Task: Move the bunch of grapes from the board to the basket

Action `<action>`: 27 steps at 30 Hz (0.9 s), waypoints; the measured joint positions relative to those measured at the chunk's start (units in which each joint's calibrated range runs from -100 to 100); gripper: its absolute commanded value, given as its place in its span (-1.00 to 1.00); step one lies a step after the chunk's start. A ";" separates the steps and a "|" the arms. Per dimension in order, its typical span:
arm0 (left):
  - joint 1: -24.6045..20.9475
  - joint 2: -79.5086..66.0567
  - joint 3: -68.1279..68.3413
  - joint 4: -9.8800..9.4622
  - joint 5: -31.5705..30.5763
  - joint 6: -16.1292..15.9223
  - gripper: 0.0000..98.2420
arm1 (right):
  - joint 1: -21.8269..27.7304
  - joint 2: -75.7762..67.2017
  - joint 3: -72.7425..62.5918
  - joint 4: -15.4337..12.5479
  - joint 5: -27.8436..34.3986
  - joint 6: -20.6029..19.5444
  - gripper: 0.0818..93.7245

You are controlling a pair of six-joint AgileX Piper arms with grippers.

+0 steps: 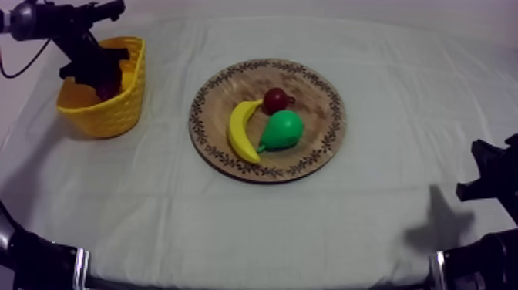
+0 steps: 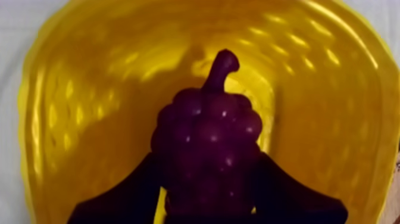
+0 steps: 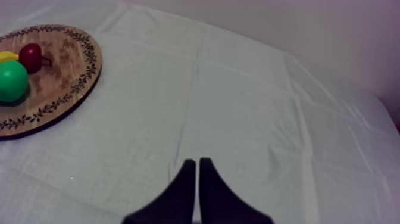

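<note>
Bunch of grapes (image 2: 205,137) hangs clenched in the left gripper (image 1: 99,75) inside the yellow basket (image 1: 116,116), at ten o'clock from the wooden board (image 1: 320,116); possibly short of its floor. Dropped high, it could bounce out or tip the basket. Right gripper (image 3: 196,173) rests pinched empty.

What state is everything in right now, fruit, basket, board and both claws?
grapes: held by the left claw inside the basket
left claw: shut on the grapes
right claw: shut, empty, over the cloth
basket: standing on the cloth
banana: lying on the board
pear: lying on the board
small red fruit: on the board
board: flat on the cloth
</note>
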 measured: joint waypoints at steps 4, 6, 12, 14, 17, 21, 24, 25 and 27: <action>0.09 -0.07 0.20 0.05 -0.40 0.00 -0.64 | 0.00 0.00 0.00 0.00 0.00 0.00 -0.99; 0.09 -0.16 0.20 0.05 -0.50 0.00 -0.63 | 0.00 0.00 0.00 0.00 0.00 0.00 -0.99; 0.16 -1.06 0.88 0.05 -1.04 0.54 0.04 | 0.00 0.00 0.00 0.00 0.00 0.00 -0.99; 0.35 -2.03 2.34 -0.24 -2.60 1.30 0.28 | 0.00 0.00 0.00 0.00 0.00 0.00 -0.99; 0.69 -3.78 4.86 -1.09 -5.06 2.64 0.49 | 0.00 0.00 0.00 0.00 0.00 0.00 -0.99; 0.94 -5.99 7.12 -1.80 -6.25 3.71 0.68 | 0.00 0.00 0.00 0.00 0.00 0.00 -0.99; 1.11 -7.09 7.85 -1.93 -6.57 3.48 0.75 | 0.00 0.00 0.00 0.00 0.00 0.00 -0.99; 1.16 -7.25 8.00 -1.93 -6.57 3.49 0.77 | 0.00 0.00 0.00 0.00 0.00 0.00 -0.99; 1.19 -7.65 8.33 -1.99 -6.61 3.43 0.78 | 0.00 0.00 0.00 0.00 0.00 0.00 -0.99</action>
